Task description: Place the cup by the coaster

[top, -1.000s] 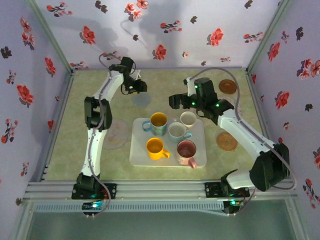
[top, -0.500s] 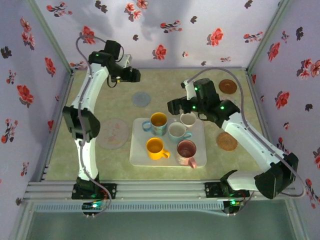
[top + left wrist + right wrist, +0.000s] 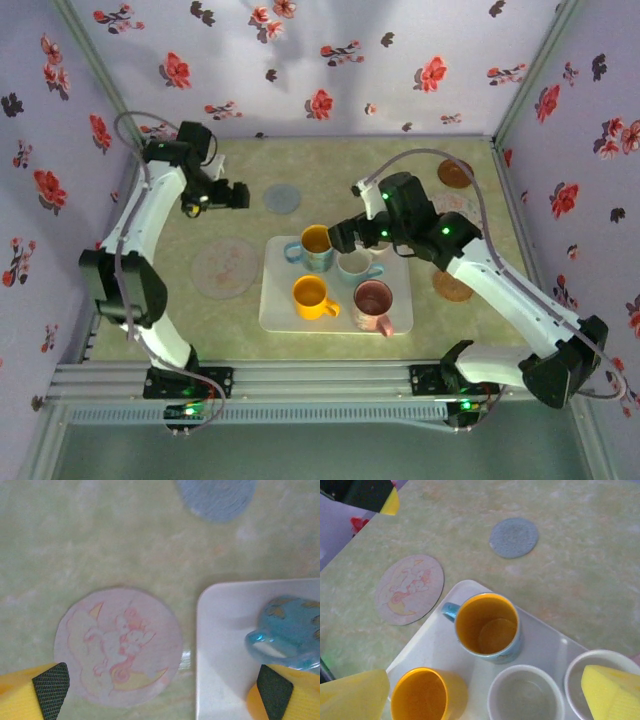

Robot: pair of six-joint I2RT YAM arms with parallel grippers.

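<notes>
Several cups stand on a white tray [image 3: 280,310]: a blue cup with a yellow inside [image 3: 317,245] [image 3: 487,627], a yellow cup [image 3: 310,295] [image 3: 418,695], a white cup [image 3: 355,265] [image 3: 525,695] and a pink cup [image 3: 373,300]. A pink picture coaster [image 3: 225,267] [image 3: 119,645] lies left of the tray, and a grey-blue coaster [image 3: 282,198] [image 3: 513,537] lies behind it. My left gripper [image 3: 228,195] [image 3: 162,695] hangs open and empty at the back left. Over the tray's back edge, above the blue cup, my right gripper [image 3: 345,237] [image 3: 482,700] is open and empty.
One brown coaster [image 3: 455,173] lies at the back right and another [image 3: 452,287] right of the tray, partly under my right arm. Another white cup [image 3: 600,680] sits at the tray's far corner. Flowered walls close in three sides.
My left arm swung from over the grey-blue coaster out to the left, its jaws opening wide. My right gripper moved left and nearer, over the tray's cups.
</notes>
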